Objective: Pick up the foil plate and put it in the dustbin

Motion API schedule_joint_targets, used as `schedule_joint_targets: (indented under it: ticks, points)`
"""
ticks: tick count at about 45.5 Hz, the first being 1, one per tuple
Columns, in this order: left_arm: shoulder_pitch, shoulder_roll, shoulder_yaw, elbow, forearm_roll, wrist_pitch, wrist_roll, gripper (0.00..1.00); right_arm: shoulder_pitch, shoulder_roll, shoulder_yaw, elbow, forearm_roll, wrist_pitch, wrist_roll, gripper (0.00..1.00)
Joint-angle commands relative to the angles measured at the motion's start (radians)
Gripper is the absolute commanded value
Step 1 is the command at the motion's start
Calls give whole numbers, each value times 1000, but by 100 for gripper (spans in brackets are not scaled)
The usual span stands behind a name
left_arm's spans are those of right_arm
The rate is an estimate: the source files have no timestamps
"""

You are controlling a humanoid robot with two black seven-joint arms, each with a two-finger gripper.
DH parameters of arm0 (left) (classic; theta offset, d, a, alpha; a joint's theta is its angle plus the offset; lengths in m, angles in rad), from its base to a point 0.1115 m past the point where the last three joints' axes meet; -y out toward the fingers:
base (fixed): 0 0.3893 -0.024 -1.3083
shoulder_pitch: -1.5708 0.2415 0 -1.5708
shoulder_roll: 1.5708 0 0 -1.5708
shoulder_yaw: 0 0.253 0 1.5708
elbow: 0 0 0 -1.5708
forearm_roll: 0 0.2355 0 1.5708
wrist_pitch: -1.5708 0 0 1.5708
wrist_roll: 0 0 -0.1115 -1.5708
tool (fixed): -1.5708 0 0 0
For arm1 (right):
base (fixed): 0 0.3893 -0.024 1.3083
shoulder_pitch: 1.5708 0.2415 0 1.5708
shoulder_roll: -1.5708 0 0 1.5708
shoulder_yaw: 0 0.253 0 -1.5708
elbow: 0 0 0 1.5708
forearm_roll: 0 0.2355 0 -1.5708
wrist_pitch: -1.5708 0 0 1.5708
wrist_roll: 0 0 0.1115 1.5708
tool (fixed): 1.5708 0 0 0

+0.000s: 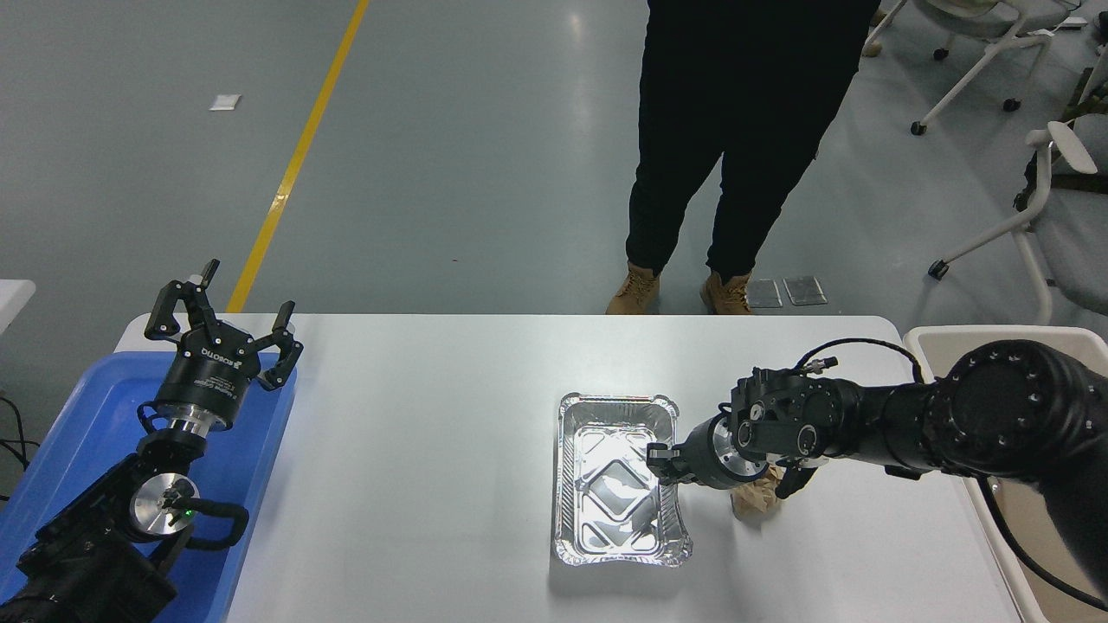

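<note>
The foil plate [606, 510] is a shiny silver rectangular tray lying right of the table's middle. My right gripper [660, 459] reaches in from the right and is shut on the plate's right rim, about halfway along it. The dustbin [930, 339] is a beige bin at the table's right end, mostly hidden behind my right arm. My left gripper [223, 322] is parked open above the lower left corner.
A crumpled brown paper ball [755, 502] lies just under my right wrist, right of the plate. A blue tray [78, 433] sits under my left arm. A person in dark trousers [736, 130] stands at the far side. White chairs [1030, 225] stand at the upper right.
</note>
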Motion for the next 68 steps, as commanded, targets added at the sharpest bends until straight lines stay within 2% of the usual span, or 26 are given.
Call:
schedule_joint_targets:
  ticks: [1, 6, 9, 12, 27, 40, 50, 68]
  points:
    - [0, 0, -1, 1, 0, 1, 1, 98, 80, 0, 0, 27, -6, 12, 20, 0]
    - [0, 0, 0, -1, 0, -1, 1, 98, 181, 0, 0, 79, -3, 32, 26, 0]
    - [0, 0, 0, -1, 0, -1, 1, 98, 255, -3, 0, 120, -3, 59, 44, 0]
    - [0, 0, 0, -1, 0, -1, 1, 98, 321, -50, 2, 160, -2, 98, 58, 0]
    - [0, 0, -1, 1, 0, -1, 1, 98, 615, -291, 0, 358, -2, 211, 58, 0]
    - [0, 0, 0, 1, 0, -1, 1, 98, 798, -428, -6, 403, 0, 328, 58, 0]
    - [0, 0, 0, -1, 0, 1, 1, 98, 892, -475, -17, 444, 0, 365, 58, 0]
    - [0, 0, 0, -1, 0, -1, -1, 98, 883, -477, -26, 404, -5, 357, 50, 0]
